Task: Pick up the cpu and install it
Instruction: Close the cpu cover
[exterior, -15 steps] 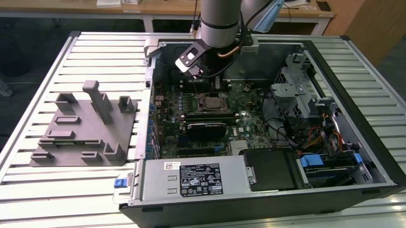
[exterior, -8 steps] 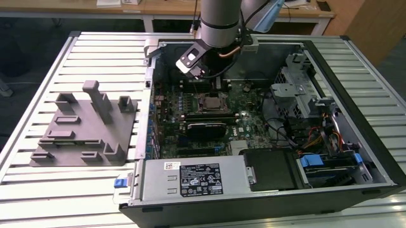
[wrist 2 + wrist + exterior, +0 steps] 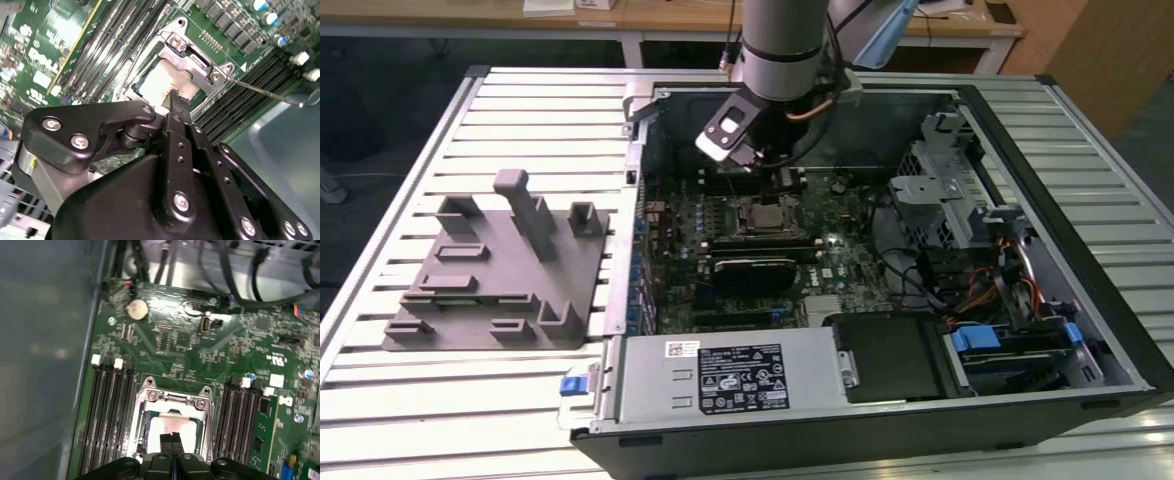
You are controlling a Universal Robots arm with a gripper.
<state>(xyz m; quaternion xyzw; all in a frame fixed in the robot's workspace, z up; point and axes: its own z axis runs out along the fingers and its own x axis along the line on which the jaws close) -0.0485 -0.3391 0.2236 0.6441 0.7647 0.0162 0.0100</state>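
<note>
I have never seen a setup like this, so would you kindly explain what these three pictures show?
A robot arm reaches down into an open computer case lying on a slatted metal table; that picture comes from a camera off the arm. The other two come from cameras at its wrist, looking past its black fingers onto the green circuit board. The fingers are shut, tips just over the pale square cpu, which lies in its metal socket frame. They hold nothing. A grey plastic fixture stands on the table beside the case.
</note>
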